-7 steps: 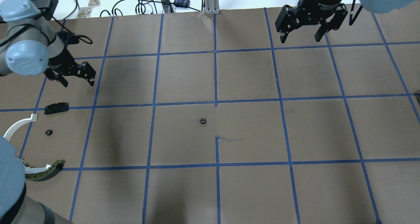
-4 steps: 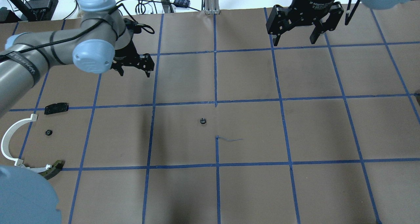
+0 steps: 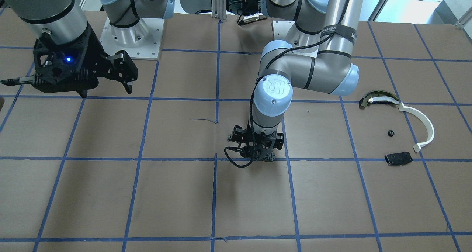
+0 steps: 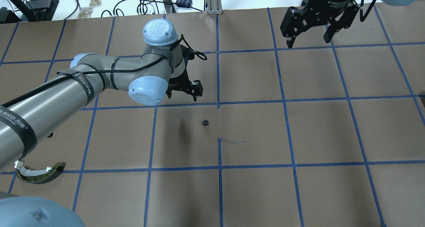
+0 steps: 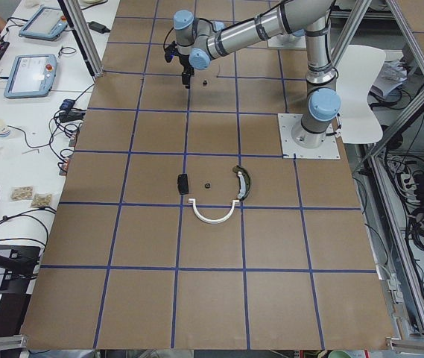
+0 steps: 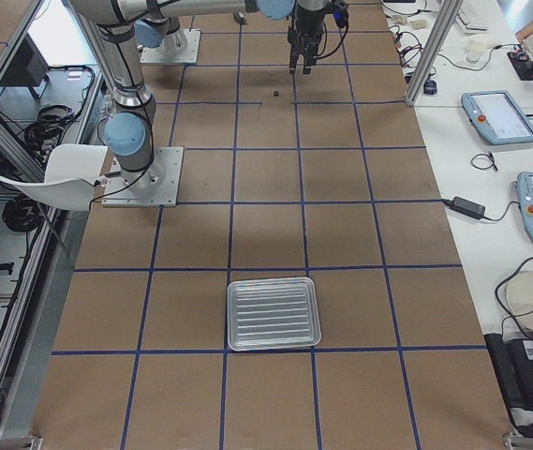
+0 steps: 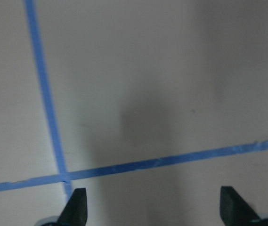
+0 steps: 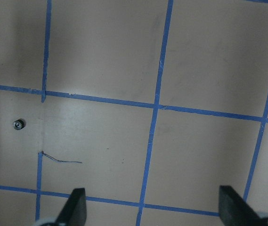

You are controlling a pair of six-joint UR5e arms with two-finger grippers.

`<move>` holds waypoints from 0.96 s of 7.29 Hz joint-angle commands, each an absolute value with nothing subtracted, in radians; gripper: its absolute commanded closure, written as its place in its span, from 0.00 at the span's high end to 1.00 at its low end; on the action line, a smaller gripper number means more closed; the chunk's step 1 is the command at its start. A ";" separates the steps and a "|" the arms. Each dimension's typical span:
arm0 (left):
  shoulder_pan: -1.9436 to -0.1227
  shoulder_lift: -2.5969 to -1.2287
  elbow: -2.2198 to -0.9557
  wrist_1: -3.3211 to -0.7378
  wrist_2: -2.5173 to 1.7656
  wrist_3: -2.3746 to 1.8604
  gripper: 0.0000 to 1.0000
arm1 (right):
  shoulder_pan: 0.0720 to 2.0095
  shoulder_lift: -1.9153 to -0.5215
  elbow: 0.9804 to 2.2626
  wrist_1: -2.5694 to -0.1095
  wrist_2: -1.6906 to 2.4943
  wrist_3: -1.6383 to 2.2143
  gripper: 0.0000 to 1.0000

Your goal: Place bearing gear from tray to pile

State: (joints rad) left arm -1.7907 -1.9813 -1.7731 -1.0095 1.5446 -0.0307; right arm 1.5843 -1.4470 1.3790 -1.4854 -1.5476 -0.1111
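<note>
Approach step, I'd say: your left gripper hung wide open just up-left of the bearing gear at frame centre, right gripper wide open upper right, so next called for centring, descending, closing, then hauling to the lower-left pile.

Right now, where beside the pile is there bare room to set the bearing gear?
Bare paper lies inside the white arc strip, between the dark curved piece and black plate, crowded by one small black part. The grid square toward the left end effector is bare.
</note>
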 commanded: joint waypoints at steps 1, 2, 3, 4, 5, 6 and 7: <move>-1.830 -2.000 -1.809 -0.996 1.528 -0.047 1.00 | 1.582 -1.462 1.379 -1.495 -1.546 -0.080 1.00; -1.859 -2.012 -1.807 -0.986 1.528 -0.055 1.00 | 1.577 -1.500 1.379 -1.497 -1.552 -0.080 1.00; -1.874 -2.019 -1.807 -0.985 1.534 -0.055 1.00 | 1.574 -1.531 1.379 -1.483 -1.558 -0.100 1.00; -1.876 -2.028 -1.809 -0.985 1.534 -0.055 1.00 | 1.575 -1.528 1.381 -1.470 -1.598 -0.095 1.00; -1.882 -2.037 -1.809 -0.983 1.529 -0.055 0.98 | 1.574 -1.534 1.388 -1.468 -1.592 -0.089 1.00; -1.888 -2.042 -1.809 -0.985 1.535 -0.051 0.96 | 1.577 -1.525 1.390 -1.479 -1.583 -0.081 1.00; -1.888 -2.048 -1.809 -0.985 1.536 -0.051 0.90 | 1.577 -1.525 1.393 -1.474 -1.585 -0.083 1.00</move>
